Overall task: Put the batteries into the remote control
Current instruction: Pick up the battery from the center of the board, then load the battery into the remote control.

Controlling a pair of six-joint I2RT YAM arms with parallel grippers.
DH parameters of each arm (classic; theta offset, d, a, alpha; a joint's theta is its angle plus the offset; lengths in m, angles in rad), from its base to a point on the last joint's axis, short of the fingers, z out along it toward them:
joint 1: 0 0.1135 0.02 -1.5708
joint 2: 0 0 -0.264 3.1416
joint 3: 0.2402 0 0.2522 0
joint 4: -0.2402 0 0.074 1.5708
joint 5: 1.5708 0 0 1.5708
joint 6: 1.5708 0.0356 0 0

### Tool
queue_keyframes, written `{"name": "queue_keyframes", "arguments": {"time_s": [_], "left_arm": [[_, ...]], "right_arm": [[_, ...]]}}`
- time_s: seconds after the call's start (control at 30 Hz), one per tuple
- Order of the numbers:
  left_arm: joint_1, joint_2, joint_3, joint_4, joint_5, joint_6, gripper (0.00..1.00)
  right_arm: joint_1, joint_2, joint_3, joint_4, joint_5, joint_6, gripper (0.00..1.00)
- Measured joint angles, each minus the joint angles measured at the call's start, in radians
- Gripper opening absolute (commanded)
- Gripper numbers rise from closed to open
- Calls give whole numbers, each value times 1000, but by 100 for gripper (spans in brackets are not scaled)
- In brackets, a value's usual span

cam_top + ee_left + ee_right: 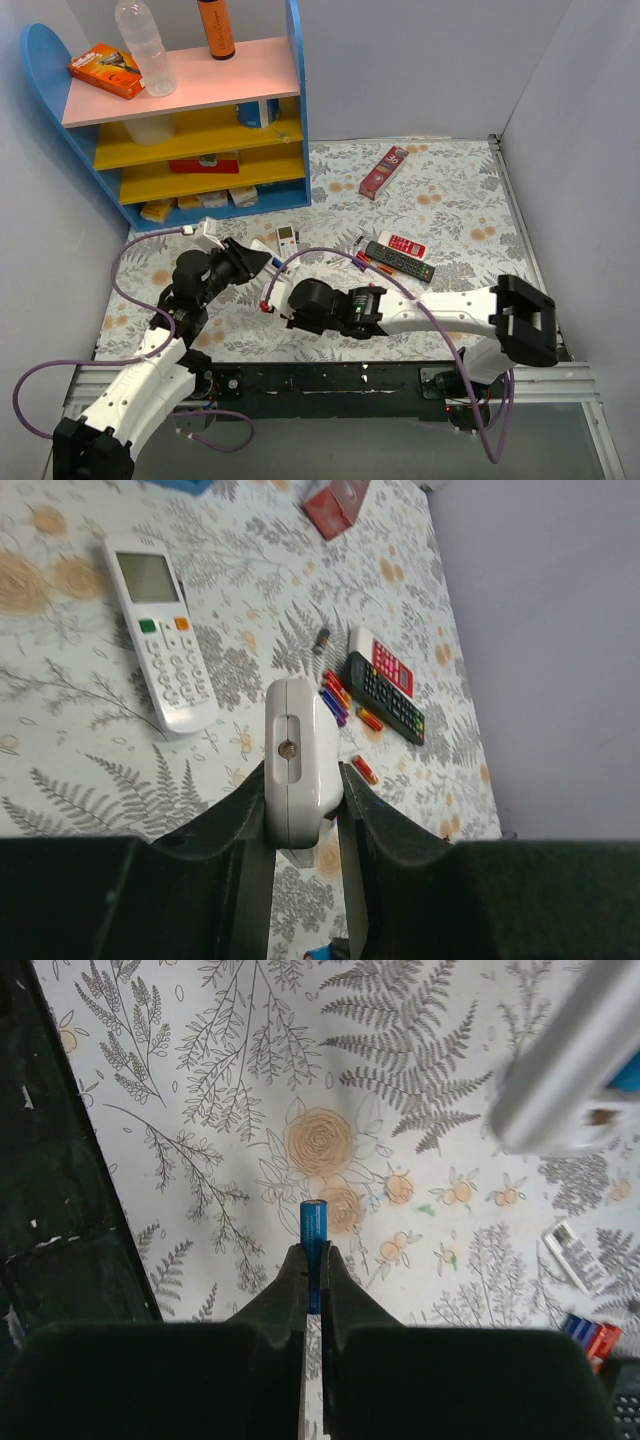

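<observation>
My left gripper (303,780) is shut on the white remote control (292,770) and holds it above the table. I see the remote end-on, so its button face is hidden. In the right wrist view it is a blurred white bar (565,1060) at the upper right, with something blue in it. My right gripper (315,1255) is shut on a blue battery (314,1222) that sticks out past the fingertips. It hangs over the flowered cloth, below and right of the left gripper (266,262). Several red and blue batteries (335,695) lie loose beside the black remote.
A second white remote with a screen (160,630) lies on the cloth. A black remote (400,260) and a red-and-white remote (403,244) lie right of centre. A red box (384,171) lies at the back and a blue shelf unit (200,130) stands at the back left. Walls close in both sides.
</observation>
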Motion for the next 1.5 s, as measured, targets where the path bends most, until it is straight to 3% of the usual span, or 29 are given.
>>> {"name": "queue_keyframes", "arguments": {"time_s": [0.23, 0.57, 0.93, 1.5], "left_arm": [[0, 65, -156, 276, 171, -156, 0], [0, 188, -300, 668, 312, -354, 0], [0, 199, -323, 817, 332, -419, 0], [-13, 208, -363, 897, 326, -500, 0]], "right_arm": [[-45, -162, 36, -137, 10, 4, 1], [-114, -162, 252, -299, 5, 46, 1], [-143, -14, 381, -417, -25, 89, 1], [-159, 35, 447, -467, -57, 105, 3]]}}
